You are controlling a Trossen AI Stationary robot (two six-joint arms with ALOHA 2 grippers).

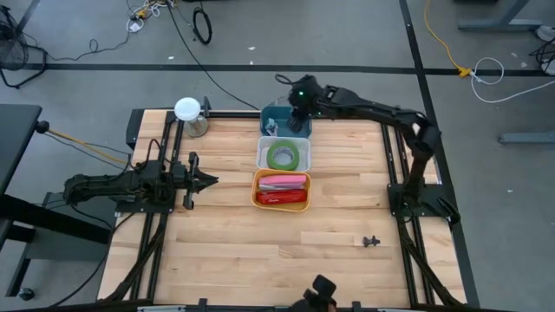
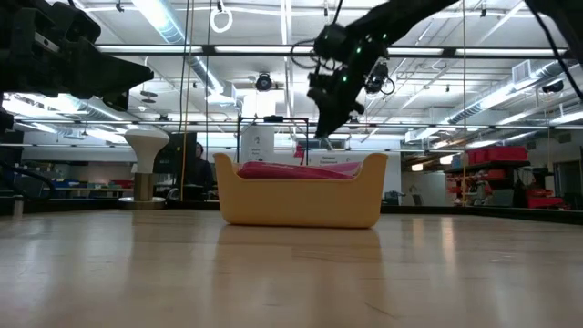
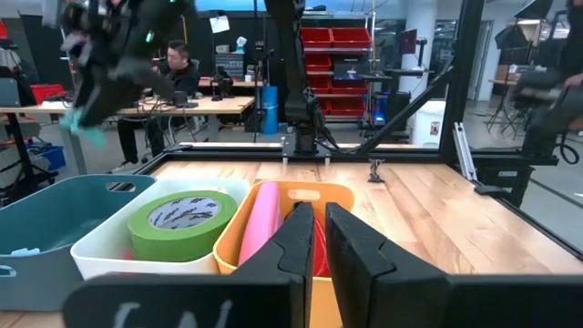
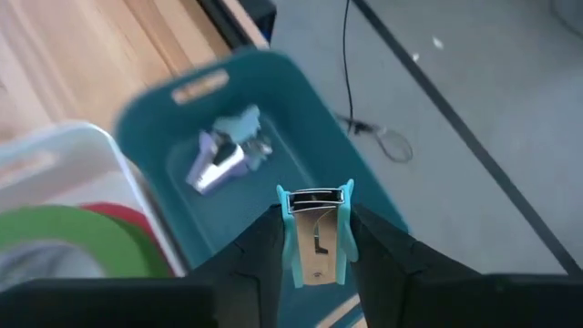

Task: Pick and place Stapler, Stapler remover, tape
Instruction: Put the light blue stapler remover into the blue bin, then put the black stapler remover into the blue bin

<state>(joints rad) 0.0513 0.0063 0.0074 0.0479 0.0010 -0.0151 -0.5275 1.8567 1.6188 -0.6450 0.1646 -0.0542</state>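
My right gripper hangs over the teal bin at the table's far edge, shut on a teal staple remover. More staple removers lie on that bin's floor. A green tape roll lies flat in the white bin, with a red roll partly under it. Pink and red staplers lie in the orange bin. My left gripper waits shut at the table's left, pointing toward the bins. My right gripper pinches the teal staple remover by its two flat sides between both fingers, coming from above and pointing down. The remover is lifted clear above the teal bin, its metal jaw end sticking out past the fingertips.
The three bins stand in a row from the far edge toward the table's middle. A white-topped cup-like object stands at the far left, and a small dark piece lies at the near right. A person sits beyond the table.
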